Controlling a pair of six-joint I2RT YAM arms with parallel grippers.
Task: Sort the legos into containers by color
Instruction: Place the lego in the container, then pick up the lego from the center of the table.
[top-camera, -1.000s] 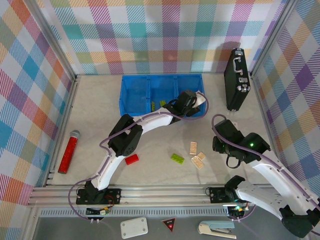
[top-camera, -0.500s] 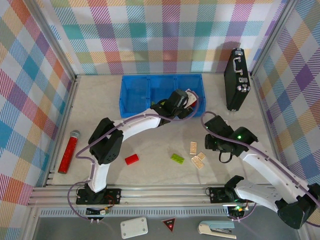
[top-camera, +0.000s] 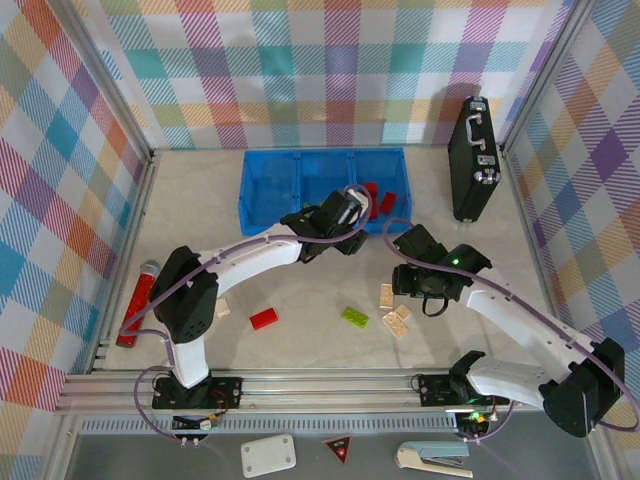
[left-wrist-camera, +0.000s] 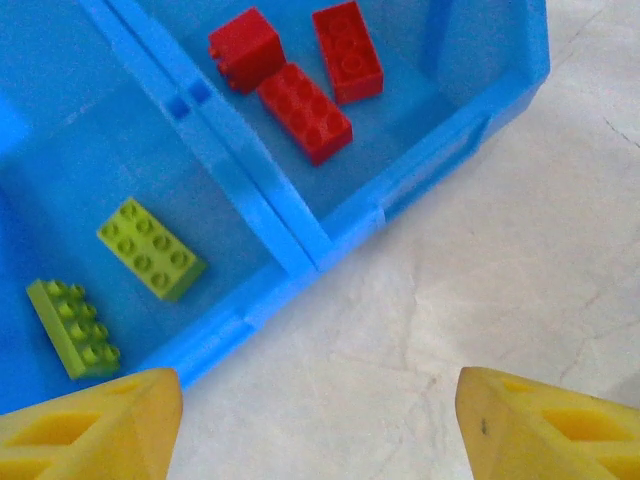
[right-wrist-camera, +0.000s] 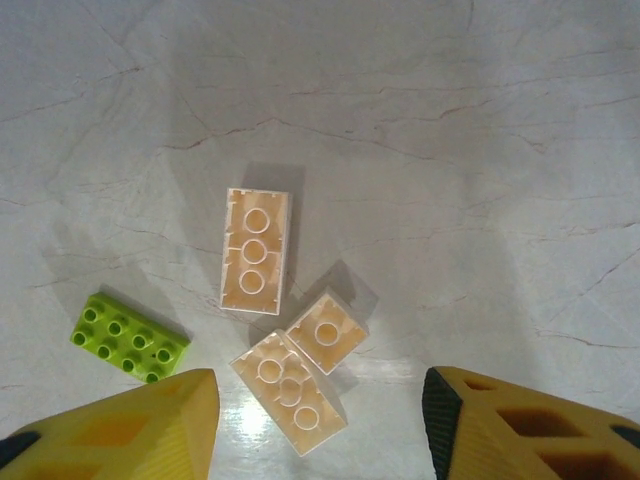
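Right gripper (right-wrist-camera: 315, 405) has swung over pale beige studded plastic bricks (right-wrist-camera: 256, 250), open; left gripper (left-wrist-camera: 315, 410) open, empty. Bricks look light, rigid, slick: I'd pinch long sides.

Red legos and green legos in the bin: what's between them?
A blue divider separates the red legos from the green legos, in the left wrist view.

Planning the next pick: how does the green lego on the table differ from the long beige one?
Colour aside, the lime green lego is studs up; the long beige lego lies upside down, hollow underside showing. The green one lies alone; the beige one has two other beige bricks close by. Both lie on the table, unsorted.
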